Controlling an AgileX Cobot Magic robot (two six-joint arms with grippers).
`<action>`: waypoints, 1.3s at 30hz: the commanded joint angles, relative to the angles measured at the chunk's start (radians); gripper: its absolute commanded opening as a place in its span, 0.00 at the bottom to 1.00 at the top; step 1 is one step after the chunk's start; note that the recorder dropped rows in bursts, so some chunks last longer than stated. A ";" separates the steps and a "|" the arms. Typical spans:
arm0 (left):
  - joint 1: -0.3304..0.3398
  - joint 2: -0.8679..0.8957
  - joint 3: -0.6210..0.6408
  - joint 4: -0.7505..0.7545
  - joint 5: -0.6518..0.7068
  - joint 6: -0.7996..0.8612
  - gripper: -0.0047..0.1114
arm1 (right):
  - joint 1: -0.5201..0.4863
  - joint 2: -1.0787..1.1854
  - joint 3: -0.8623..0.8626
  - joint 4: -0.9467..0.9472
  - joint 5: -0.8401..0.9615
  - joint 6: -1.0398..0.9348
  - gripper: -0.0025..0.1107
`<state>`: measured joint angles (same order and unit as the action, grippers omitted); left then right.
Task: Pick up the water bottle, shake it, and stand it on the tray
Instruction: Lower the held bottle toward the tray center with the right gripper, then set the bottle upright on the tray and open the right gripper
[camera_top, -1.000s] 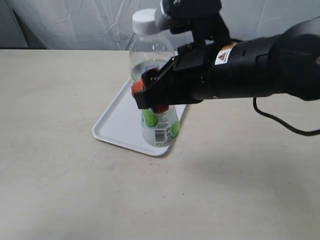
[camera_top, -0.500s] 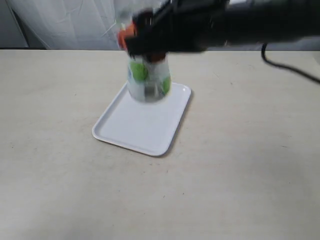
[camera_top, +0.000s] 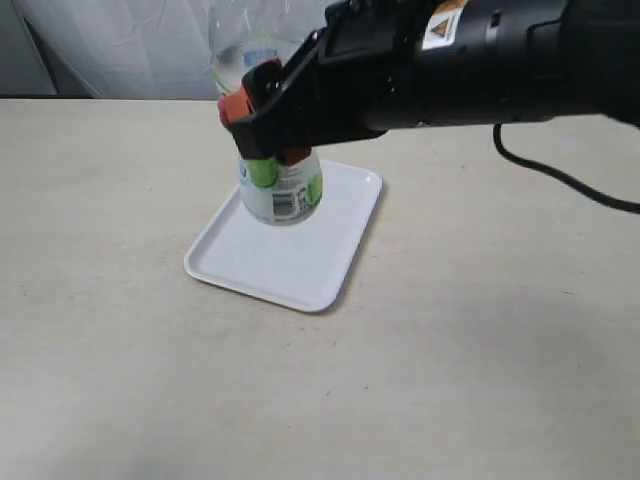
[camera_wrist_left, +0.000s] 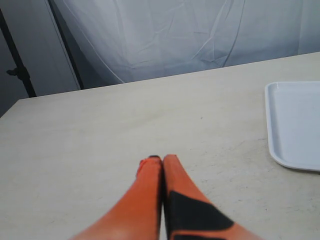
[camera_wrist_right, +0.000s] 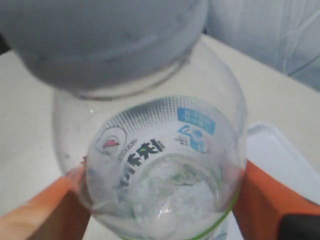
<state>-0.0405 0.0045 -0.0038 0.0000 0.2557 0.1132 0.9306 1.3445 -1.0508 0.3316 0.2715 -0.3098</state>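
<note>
Bottle (camera_top: 280, 196), likely light, thin-walled and slippery, hangs over the far half of the tray (camera_top: 300, 268), squeezed at its label by the right fingers (camera_top: 238, 106), while the left fingers (camera_wrist_left: 150, 180) sit pressed together.

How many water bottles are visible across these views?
1. The water bottle is gripped by the right claw over the tray; no other shows, though the arm blocks some table.

We find the light soft, even and bright across all views. In the exterior view the tray (camera_top: 290, 265) lays only a thin shadow on the table (camera_top: 120, 380) along its near edge. In the right wrist view the cap (camera_wrist_right: 100, 40) of the water bottle (camera_wrist_right: 165, 150) is a grey, unfocused blur; the right gripper softens toward the lens.
</note>
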 joint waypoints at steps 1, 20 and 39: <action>0.000 -0.005 0.004 0.000 -0.009 0.000 0.04 | 0.000 -0.030 -0.016 -0.034 -0.002 0.019 0.02; 0.000 -0.005 0.004 0.000 -0.009 0.000 0.04 | 0.008 0.107 0.075 -0.080 -0.322 0.041 0.02; 0.000 -0.005 0.004 0.000 -0.009 0.002 0.04 | -0.084 0.508 0.076 -0.061 -0.716 0.127 0.02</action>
<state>-0.0405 0.0045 -0.0038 0.0000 0.2557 0.1132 0.8507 1.8459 -0.9692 0.2871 -0.3643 -0.2389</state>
